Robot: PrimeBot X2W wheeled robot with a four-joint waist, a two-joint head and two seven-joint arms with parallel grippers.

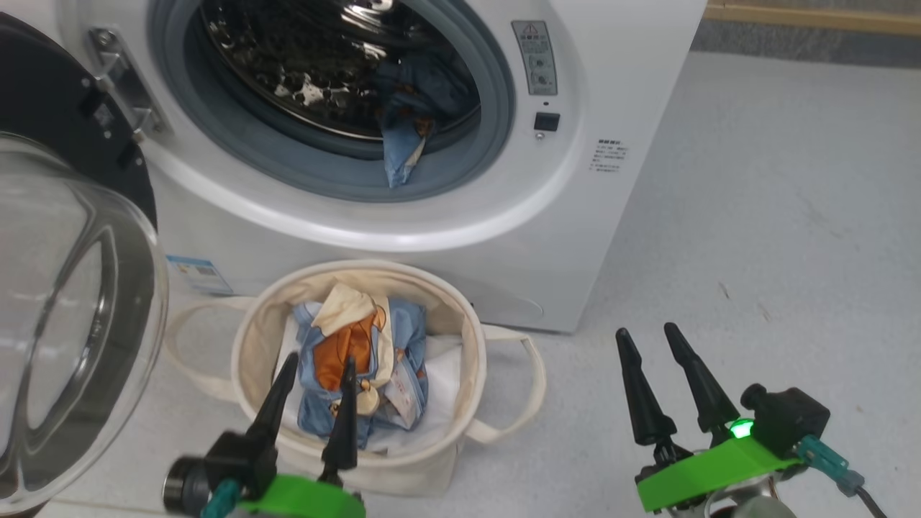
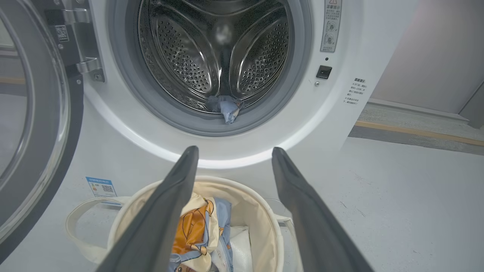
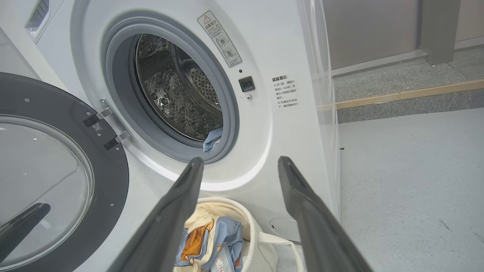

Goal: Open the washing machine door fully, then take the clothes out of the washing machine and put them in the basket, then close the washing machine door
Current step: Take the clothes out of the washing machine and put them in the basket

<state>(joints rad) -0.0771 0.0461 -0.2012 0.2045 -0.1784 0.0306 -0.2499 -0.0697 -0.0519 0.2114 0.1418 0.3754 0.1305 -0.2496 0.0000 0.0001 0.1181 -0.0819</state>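
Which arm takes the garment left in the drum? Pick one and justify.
Left. The left gripper, open above the basket, faces the garment head-on; the right gripper sits off past the machine, over floor.

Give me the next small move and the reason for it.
Probably reach the left claw, open and empty over the basket, forward to the blue garment draped over the gasket of the washing machine. The door already stands open, and patterned clothes lie in the basket.
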